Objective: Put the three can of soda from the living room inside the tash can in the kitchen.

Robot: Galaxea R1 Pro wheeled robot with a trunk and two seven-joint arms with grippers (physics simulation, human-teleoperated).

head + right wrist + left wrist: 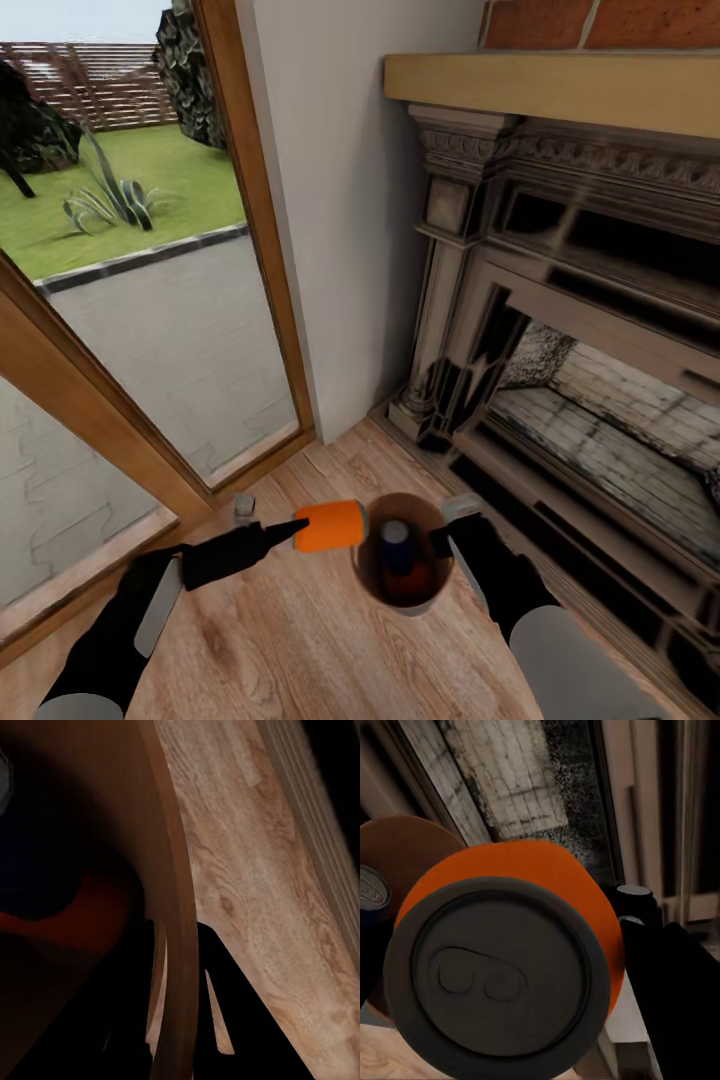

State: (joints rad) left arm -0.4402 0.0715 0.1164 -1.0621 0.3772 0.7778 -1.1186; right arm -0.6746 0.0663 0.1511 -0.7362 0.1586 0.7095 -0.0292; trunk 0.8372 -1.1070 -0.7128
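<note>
My left gripper is shut on an orange can of soda, held on its side just left of the tash can's rim; the can's grey top faces the left wrist camera. The brown tash can stands open-mouthed between my arms, with a dark blue can and an orange can inside. My right gripper is shut on the bin's right rim, one finger outside the wall. The blue can and the orange can also appear in the right wrist view.
The dark carved fireplace with its brick hearth rises close on the right. A tall wood-framed glass door runs along the left, with a white wall between them. Light wood floor lies underneath.
</note>
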